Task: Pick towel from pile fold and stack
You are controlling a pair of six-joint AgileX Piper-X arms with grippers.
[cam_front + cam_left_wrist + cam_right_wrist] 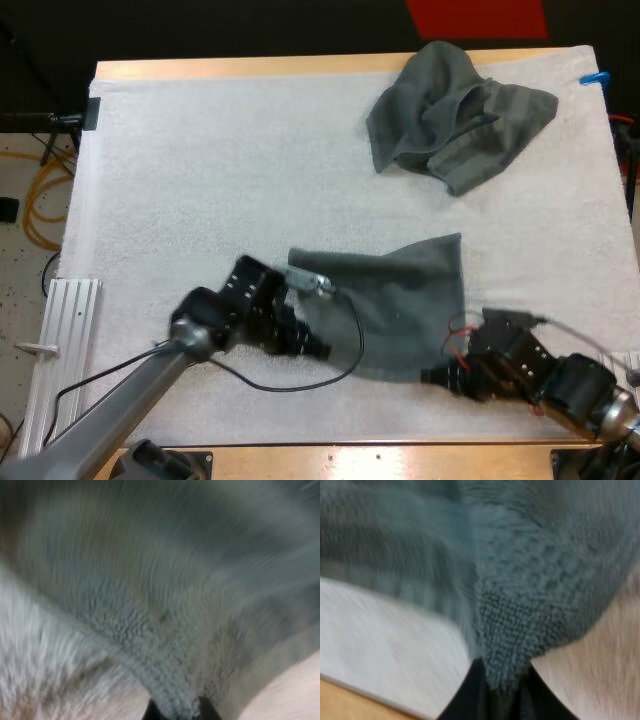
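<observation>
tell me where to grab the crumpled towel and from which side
Probably the loose corner of the crumpled towel that sticks out toward the near side: come from above on that side, since it lies flat while the middle is bunched. The left end effector and right end effector are shut on the spread towel.

White mat [200, 190] on wooden table [400, 460], perhaps a rail [70, 320]

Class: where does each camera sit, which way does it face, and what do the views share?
High view: behind the arms, looking down over the mat; left gripper, right gripper at flat towel.
Left wrist view: on left arm, facing along its fingers onto towel edge.
Right wrist view: on right arm, fingers pinching towel.
Shared: the flat towel.
</observation>
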